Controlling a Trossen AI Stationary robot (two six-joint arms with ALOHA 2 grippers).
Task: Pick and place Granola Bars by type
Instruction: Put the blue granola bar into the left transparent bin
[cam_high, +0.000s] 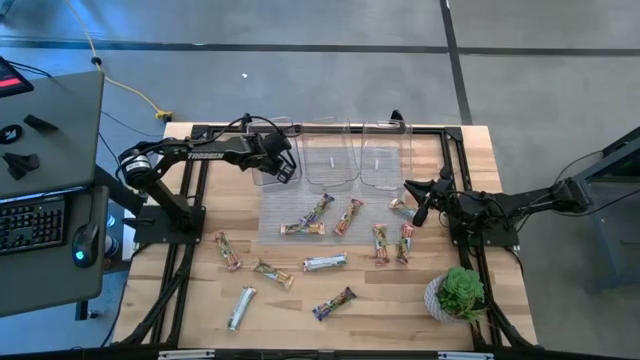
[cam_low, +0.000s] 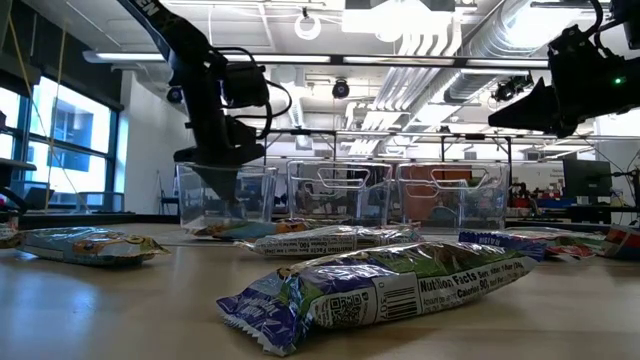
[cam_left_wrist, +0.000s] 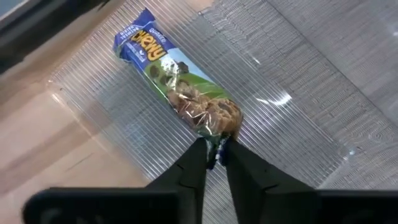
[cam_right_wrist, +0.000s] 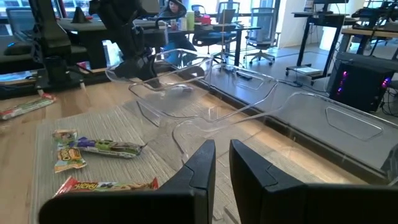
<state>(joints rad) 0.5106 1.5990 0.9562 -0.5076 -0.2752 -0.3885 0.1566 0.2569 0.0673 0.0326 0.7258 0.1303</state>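
A blue-and-green granola bar (cam_left_wrist: 180, 81) lies inside the leftmost clear bin (cam_high: 258, 172), with my left gripper (cam_left_wrist: 214, 155) letting go of its end. The left gripper (cam_high: 285, 168) reaches down into that bin at the table's far left. Several other granola bars (cam_high: 318, 212) lie flat on the ribbed mat (cam_high: 300, 200) and on the wooden table; one purple-and-green bar (cam_low: 380, 290) lies nearest the front edge. My right gripper (cam_right_wrist: 222, 158) is shut and empty. It hovers at the right (cam_high: 420, 208), above the table. My left gripper has the bar's crimped end (cam_left_wrist: 216, 142) between its two fingertips. The fingers slant down from above and lie in line with the bar's length. The rest of the bar lies flat on the bin's floor, stretching away from the fingers.
Two more clear bins (cam_high: 330, 155) (cam_high: 385, 155) stand in a row to the right of the first, along the far edge. A green potted plant (cam_high: 460, 292) stands at the near right corner. Black frame rails (cam_high: 190, 210) run along the table's sides.
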